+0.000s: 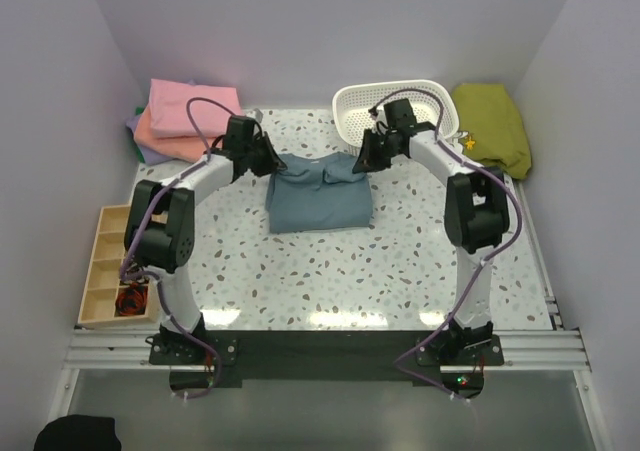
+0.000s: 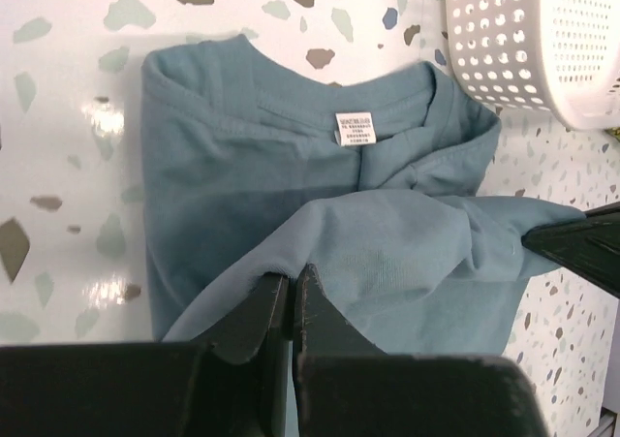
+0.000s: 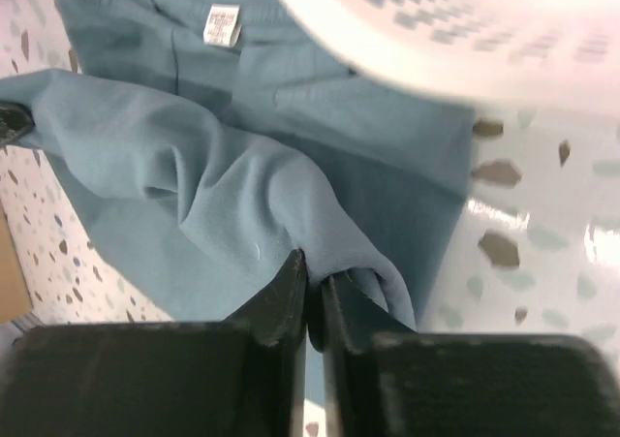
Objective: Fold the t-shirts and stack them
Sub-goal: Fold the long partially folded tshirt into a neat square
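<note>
The speckled table (image 1: 400, 271) is being occupied at its middle by the blue-grey t-shirt (image 1: 320, 203), lying partly folded. The pink, salmon and lavender t-shirts (image 1: 185, 121) are being kept piled at the far left, a white basket (image 1: 350, 111) far right. Blue-grey fabric is being pinched between the closed jaws of the left gripper (image 2: 294, 282) and of the right gripper (image 3: 312, 267). The neck label (image 2: 355, 129) is being left exposed.
</note>
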### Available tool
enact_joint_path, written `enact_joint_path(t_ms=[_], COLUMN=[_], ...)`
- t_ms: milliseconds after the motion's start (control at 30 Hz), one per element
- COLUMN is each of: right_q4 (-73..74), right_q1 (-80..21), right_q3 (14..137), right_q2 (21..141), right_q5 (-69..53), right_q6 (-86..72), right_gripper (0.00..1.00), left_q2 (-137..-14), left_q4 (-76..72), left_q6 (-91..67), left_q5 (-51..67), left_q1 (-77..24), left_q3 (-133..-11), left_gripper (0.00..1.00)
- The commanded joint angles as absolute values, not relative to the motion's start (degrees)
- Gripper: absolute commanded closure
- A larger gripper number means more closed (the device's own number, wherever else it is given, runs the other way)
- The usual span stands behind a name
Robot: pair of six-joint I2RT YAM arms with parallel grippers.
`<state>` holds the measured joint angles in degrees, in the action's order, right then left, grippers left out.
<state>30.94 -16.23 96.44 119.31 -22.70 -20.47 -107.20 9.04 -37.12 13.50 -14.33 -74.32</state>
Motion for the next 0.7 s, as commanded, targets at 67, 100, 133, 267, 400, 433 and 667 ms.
enact_joint_path(t_ms=[67, 100, 133, 267, 400, 433, 667], right_q4=[23.31, 22.86, 23.37, 23.12, 22.85, 23.20, 21.18], right_q1=[-13.45, -12.84, -12.66, -10.99, -8.53, -8.53, -10.37], right_q3=[103.53, 104.32, 105.20, 105.56, 102.31, 101.87, 91.78], right_q2=[125.59, 125.77, 125.42, 119.98, 113.30, 111.29, 107.32], right_q5=[-23.75, -22.34, -20.85, -10.56, -8.87, -10.10, -25.13], right_q6=[-19.60, -19.60, -17.51, -13.54, -12.57, -12.48, -19.07], right_gripper=[0.67, 0.63, 0.62, 0.53, 0.47, 0.47, 0.50], left_q2=[-113.98, -114.17, -113.73, -109.08, -104.33, -103.20, -103.62], left_q4=[-1.64, -2.19, -2.98, -0.37, 3.95, 4.04, 0.97], left_q6=[-36.82, -37.00, -37.00, -34.29, -30.86, -30.07, -32.52], left_q5=[17.14, 16.62, 15.92, 8.80, 4.65, 6.31, 32.47], left_q1=[-12.66, -12.22, -11.35, -8.44, -7.38, -7.56, -10.01], left_q3=[-78.40, -78.31, -77.88, -76.82, -77.60, -77.96, -77.34], left_gripper=[1.00, 0.88, 0.60, 0.00, 0.00, 0.00, 0.00])
